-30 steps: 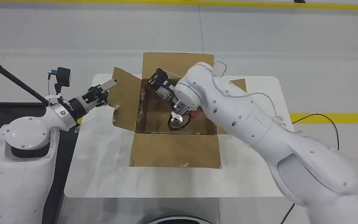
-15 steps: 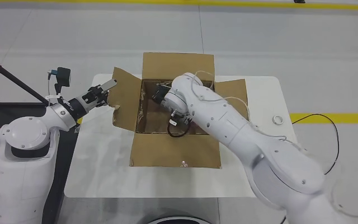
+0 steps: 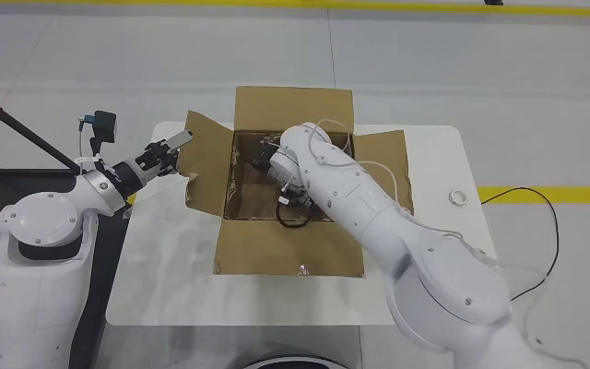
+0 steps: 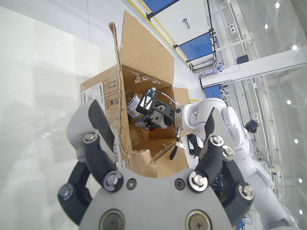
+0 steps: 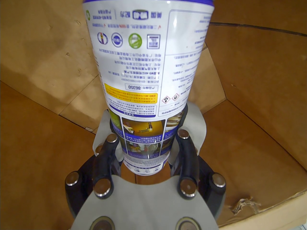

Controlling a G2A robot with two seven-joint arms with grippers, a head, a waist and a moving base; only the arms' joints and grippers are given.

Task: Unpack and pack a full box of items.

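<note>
Top view: an open cardboard box (image 3: pixel 286 247) sits in the middle of the frame on a white table (image 3: pixel 175 277), with its four flaps spread out. The right gripper (image 3: pixel 267 159) is down inside the box, near the middle of the opening, and its arm covers much of the inside. A black cable loop (image 3: pixel 293 218) hangs from the right arm's wrist. The left gripper (image 3: pixel 180 146) hangs at centre left, just beside the torn left flap. A small white ring (image 3: pixel 456 196) lies on the table at the right, well apart from the box.

Left wrist view: the left gripper's fingers (image 4: pixel 100 125) are spread wide with nothing clamped, and the torn flap edge shows between them. The box's outer wall carries printed arrows, handling symbols and a barcode sticker. Inside the box, the right gripper (image 4: pixel 144 114) grips a can (image 4: pixel 132 105), which is tilted and stays below the box rim. Blue and white partition panels stand in the hall behind.

Right wrist view: the right gripper's jaws are closed on one end of the can (image 5: pixel 148 48). Its long axis runs straight away from the gripper, and its metal-rimmed end points at the box's inner wall (image 5: pixel 251 72). The label is white with blue bands, a yellow strip, round symbols, two hazard diamonds, small photos at the gripped end and lines of small print.
</note>
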